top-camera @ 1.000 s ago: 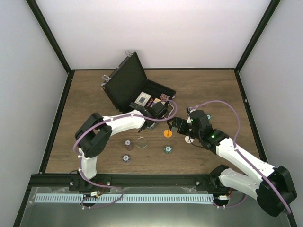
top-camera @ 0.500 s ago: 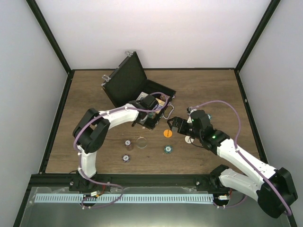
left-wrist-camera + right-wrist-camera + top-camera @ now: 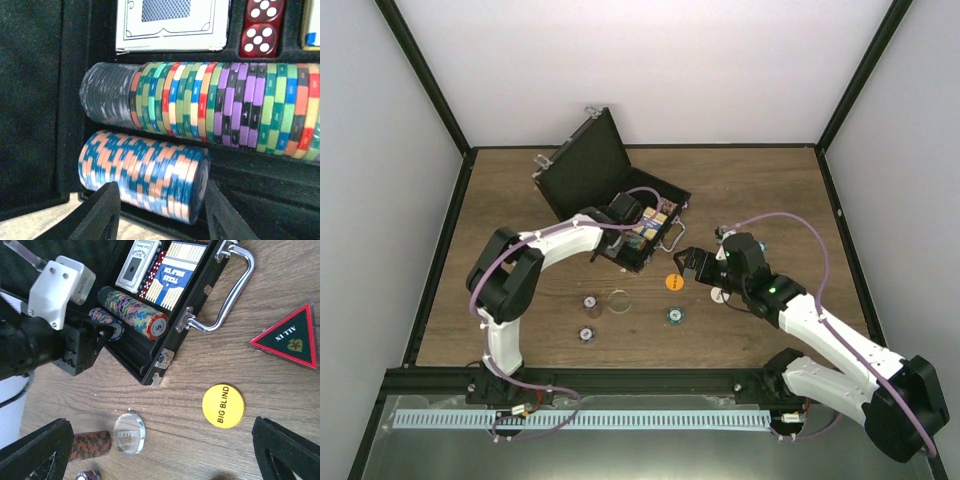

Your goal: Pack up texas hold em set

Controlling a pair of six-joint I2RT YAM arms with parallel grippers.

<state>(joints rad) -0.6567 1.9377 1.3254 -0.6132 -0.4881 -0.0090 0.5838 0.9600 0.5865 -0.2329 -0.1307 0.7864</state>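
- Top view: over the last second my left gripper point(image 3: 625, 230) has swung from the front edge of the open briefcase point(image 3: 582, 178) back and left, deeper over its tray. The right gripper point(image 3: 682, 262) has barely shifted and hovers just beside the orange button point(image 3: 673, 283). I read that as the left arm working the chip slots while the right waits. Loose chip stacks point(image 3: 590, 301) and a clear puck point(image 3: 619, 301) lie on the table point(image 3: 520, 200) in front of the case, so packing looks far from done.
- Left wrist view: my fingers point(image 3: 100, 212) are spread with nothing pinched. The short blue-and-orange stack point(image 3: 145, 172) lies in the lower slot, just beyond the tips and between them; I cannot tell whether they touch it. Above it the long multicoloured row point(image 3: 225, 107) fills its slot. Past that sit a card deck point(image 3: 170, 25) and red dice point(image 3: 262, 27).
- Right wrist view: this pincer is wide apart and empty. Under it the button and the triangular marker point(image 3: 290, 337) are both outside the case, the marker near the handle point(image 3: 235, 285). The case also holds a blue box point(image 3: 175, 267).
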